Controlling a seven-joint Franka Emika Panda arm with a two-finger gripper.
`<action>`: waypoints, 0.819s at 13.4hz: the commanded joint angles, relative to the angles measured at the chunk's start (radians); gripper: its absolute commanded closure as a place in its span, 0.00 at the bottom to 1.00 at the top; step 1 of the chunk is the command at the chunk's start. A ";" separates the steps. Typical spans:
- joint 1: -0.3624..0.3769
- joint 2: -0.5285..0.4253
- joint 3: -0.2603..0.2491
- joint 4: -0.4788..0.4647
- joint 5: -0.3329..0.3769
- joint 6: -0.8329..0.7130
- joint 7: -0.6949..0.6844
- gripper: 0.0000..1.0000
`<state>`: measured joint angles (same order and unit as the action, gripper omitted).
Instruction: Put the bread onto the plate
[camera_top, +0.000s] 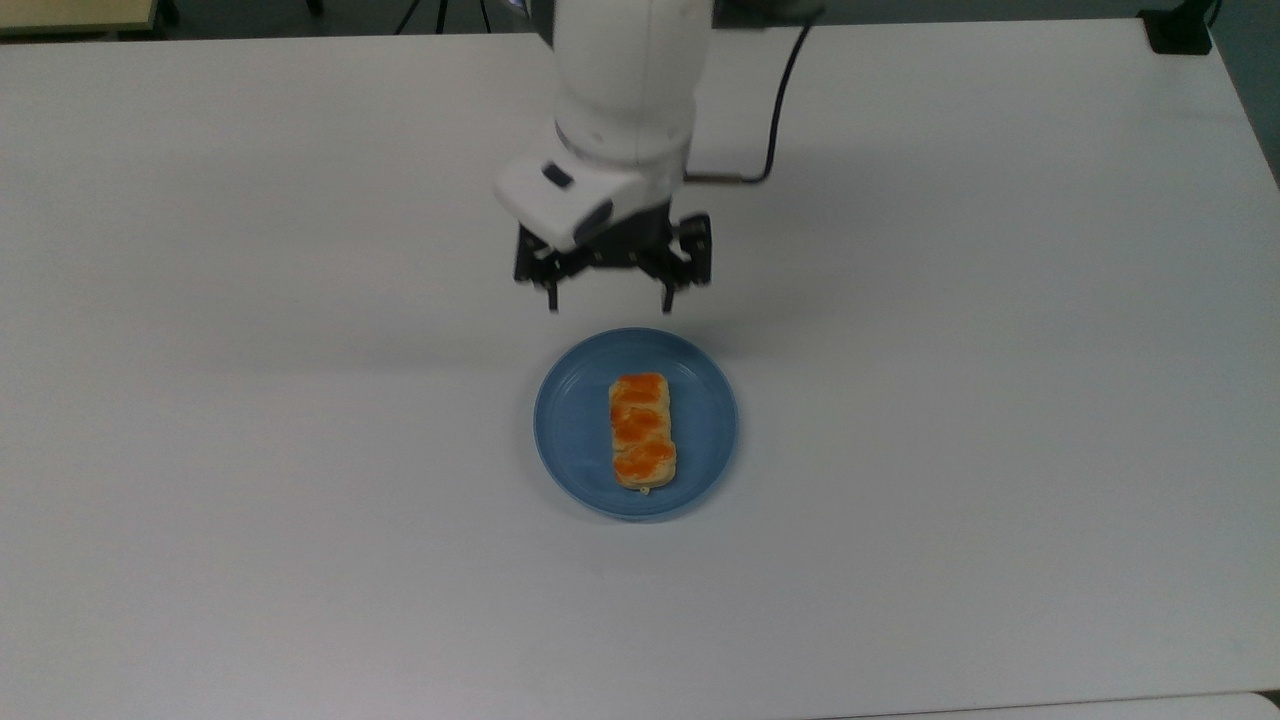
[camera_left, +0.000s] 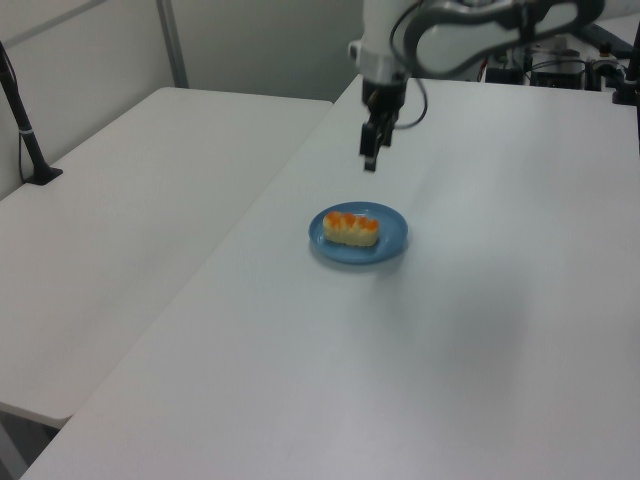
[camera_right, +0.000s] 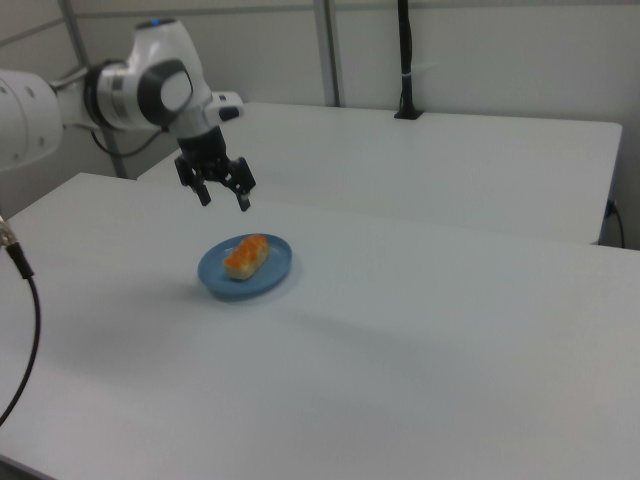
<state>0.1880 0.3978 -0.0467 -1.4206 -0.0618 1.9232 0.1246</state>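
You can see the bread lying flat in the middle of the blue plate on the white bench, while your claw hangs above it, wide open and empty.

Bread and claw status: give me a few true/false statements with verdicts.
1. The bread lies on the plate. True.
2. The claw is shut on the bread. False: it is open, empty and raised clear of the plate.
3. In the top view, the claw is above the plate in the picture. True.
4. The bread hangs over the plate's rim. False: it sits wholly inside the rim.
5. The plate rests on the white table. True.
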 joint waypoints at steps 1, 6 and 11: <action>-0.051 -0.212 0.001 -0.107 -0.007 -0.180 -0.049 0.00; -0.114 -0.345 0.004 -0.129 -0.001 -0.343 -0.140 0.00; -0.156 -0.444 0.004 -0.196 0.000 -0.345 -0.141 0.00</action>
<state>0.0578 0.0263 -0.0494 -1.5438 -0.0618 1.5761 0.0019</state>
